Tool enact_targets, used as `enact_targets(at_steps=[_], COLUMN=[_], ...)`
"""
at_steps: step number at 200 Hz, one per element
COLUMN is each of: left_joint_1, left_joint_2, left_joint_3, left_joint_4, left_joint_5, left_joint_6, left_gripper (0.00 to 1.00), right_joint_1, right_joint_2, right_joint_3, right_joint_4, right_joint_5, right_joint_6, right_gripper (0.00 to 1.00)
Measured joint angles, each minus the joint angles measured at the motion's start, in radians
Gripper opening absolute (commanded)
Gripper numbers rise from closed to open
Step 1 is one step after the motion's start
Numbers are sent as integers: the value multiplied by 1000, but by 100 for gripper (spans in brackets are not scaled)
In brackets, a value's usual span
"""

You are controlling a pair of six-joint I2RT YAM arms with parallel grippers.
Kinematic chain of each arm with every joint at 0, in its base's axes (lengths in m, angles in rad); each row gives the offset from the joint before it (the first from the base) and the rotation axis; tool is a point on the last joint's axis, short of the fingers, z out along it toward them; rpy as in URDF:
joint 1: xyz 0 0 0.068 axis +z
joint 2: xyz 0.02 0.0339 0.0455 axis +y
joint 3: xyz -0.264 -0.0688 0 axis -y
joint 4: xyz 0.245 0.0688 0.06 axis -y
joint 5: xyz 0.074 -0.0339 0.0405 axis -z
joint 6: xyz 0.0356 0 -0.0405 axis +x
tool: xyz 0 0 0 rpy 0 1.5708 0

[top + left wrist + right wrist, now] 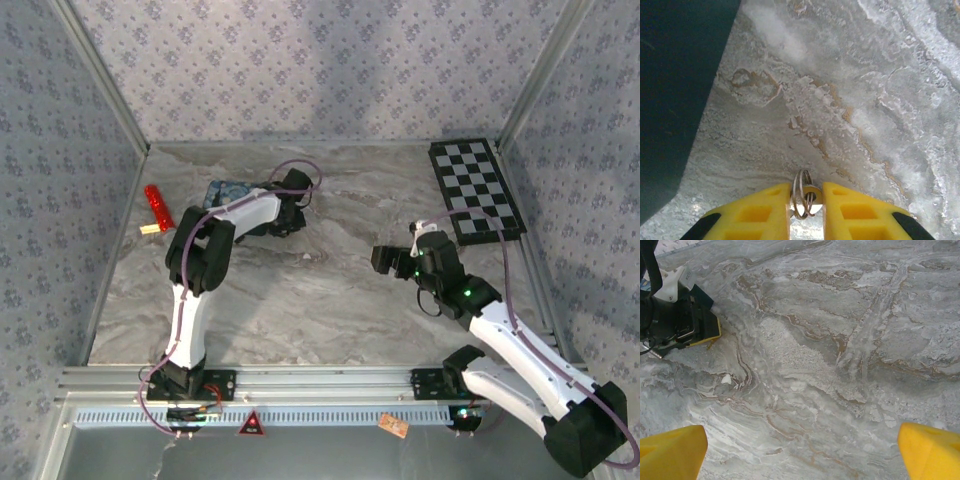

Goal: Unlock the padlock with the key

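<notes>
While the right fingers [671,450] gape empty, the left fingers [757,215] pinch a key ring [802,196].

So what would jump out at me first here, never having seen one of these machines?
Probably the bright yellow fingers of the left arm, nipping a small metal key ring against the grey marbled table. From above, the black-and-white checkerboard in the far right corner and a red object by the left edge stand out too.
</notes>
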Motion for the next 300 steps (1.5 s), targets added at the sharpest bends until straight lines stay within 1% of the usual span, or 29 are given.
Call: enact_targets(at_steps=[40, 68, 93, 121, 142, 164, 177, 197, 221, 251, 286, 300], left_joint_1=[0, 0, 0, 0, 0, -9, -28, -73, -116, -126, -165, -185], left_joint_2=[0, -1, -6, -43, -105, -214, -298, -434, -564, -652, -705, -719], left_joint_3=[1, 1, -10, -60, -119, -203, -246, -293, -321, -335, -335, -333], left_joint_4=[1, 11, 30, 66, 105, 158, 178, 206, 220, 219, 184, 162], left_joint_5=[-20, -27, -30, -18, 8, 58, 88, 142, 229, 365, 472, 501], left_joint_6=[26, 43, 63, 102, 151, 231, 291, 382, 458, 491, 510, 517], left_gripper=[10, 7, 0, 0, 0, 0, 0, 0, 0, 0, 0, 0], right_joint_1=[1, 1, 4, 6, 8, 9, 10, 10, 16, 58, 91, 98], right_joint_2=[0, 0, 0, 0, 1, 7, 12, 22, 48, 81, 71, 59], right_joint_3=[0, 0, 0, 0, 0, -1, -3, -13, -14, -15, -18, -19], right_joint_4=[1, 1, 3, 9, 11, 26, 42, 83, 129, 193, 278, 308], right_joint_5=[0, -2, -5, -10, -11, -23, -39, -88, -160, -248, -322, -342], right_joint_6=[0, 0, 4, 4, 4, 1, -9, -42, -73, -122, -202, -231], right_gripper=[100, 100, 100, 100, 100, 100, 100, 97, 89, 78, 61, 52])
